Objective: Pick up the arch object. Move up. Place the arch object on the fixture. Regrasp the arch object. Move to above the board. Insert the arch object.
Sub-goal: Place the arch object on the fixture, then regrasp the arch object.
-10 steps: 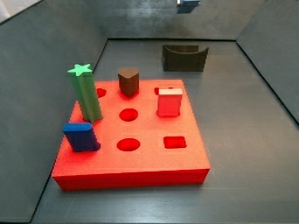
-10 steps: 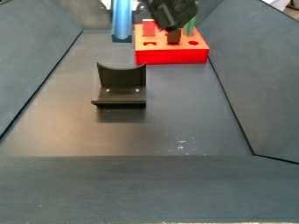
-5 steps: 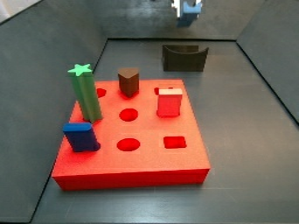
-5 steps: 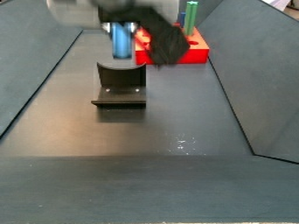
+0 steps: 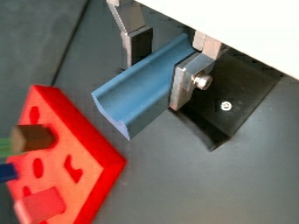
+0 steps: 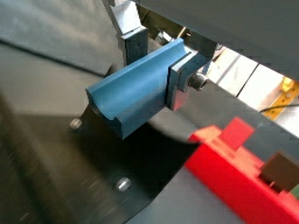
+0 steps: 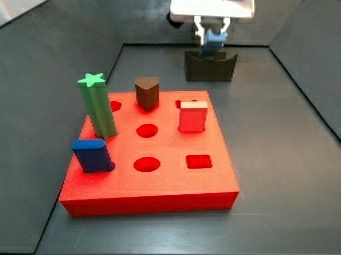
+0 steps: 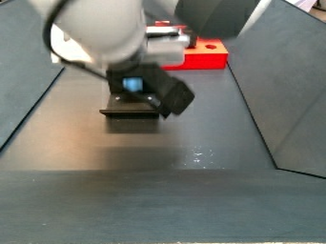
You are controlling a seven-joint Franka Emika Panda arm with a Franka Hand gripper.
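Observation:
My gripper (image 7: pixel 213 36) is shut on the arch object (image 7: pixel 213 40), a slate-blue elongated block. It hangs just above the notch of the dark fixture (image 7: pixel 210 66) at the back of the floor. In both wrist views the silver fingers (image 5: pixel 187 80) clamp the arch (image 5: pixel 138 89) across its width, and it sticks out past them (image 6: pixel 131 89). The fixture lies right below it (image 5: pixel 239 109). In a side view the arm covers most of the fixture (image 8: pixel 130 111), and the arch (image 8: pixel 132 84) shows as a small blue patch. The red board (image 7: pixel 154 159) lies in front.
On the board stand a green star-topped peg (image 7: pixel 96 105), a brown peg (image 7: pixel 147 93), a red block (image 7: pixel 192 116) and a darker blue cuboid (image 7: pixel 91 155). Several holes in the board are open. Grey sloping walls enclose the floor.
The gripper has come down from the top of the view with the arch object and now sits just over the fixture. The pieces on the board have not moved.

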